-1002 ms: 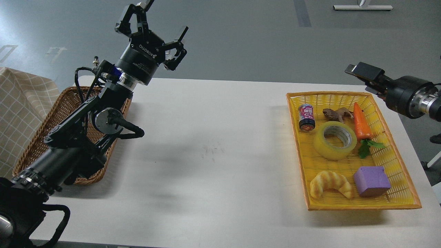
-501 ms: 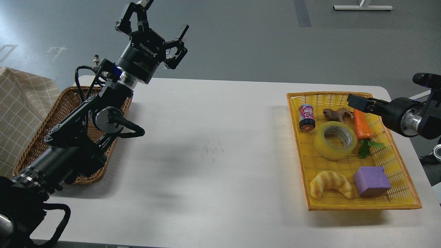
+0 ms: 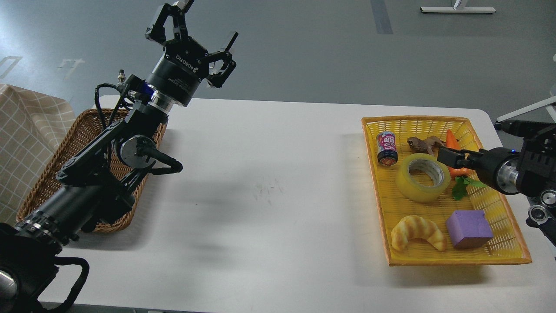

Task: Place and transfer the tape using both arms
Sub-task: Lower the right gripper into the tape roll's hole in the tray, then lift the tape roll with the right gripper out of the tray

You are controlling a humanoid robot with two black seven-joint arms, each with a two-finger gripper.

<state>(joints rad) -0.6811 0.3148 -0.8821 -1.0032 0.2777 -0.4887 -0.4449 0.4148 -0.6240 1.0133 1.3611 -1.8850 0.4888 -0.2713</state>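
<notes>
The tape (image 3: 422,178), a wide yellow translucent roll with a grey-white core, lies flat in the middle of the yellow basket (image 3: 499,256) on the right of the white table. My right gripper (image 3: 449,156) comes in from the right, low over the basket, its tip just right of the roll's upper edge and in front of the carrot; its fingers cannot be told apart. My left gripper (image 3: 191,32) is raised high over the table's far left side, fingers spread open and empty, far from the tape.
In the yellow basket lie a small can (image 3: 386,148), a brown toy animal (image 3: 423,143), an orange carrot (image 3: 453,139) with green leaves, a croissant (image 3: 417,232) and a purple block (image 3: 468,228). A brown wicker basket (image 3: 47,178) stands at the left under my left arm. A checked cloth (image 3: 21,130) hangs at far left.
My right gripper has come down from above the basket's far right corner and moved left, close to the tape. The left arm has stayed where it was.
</notes>
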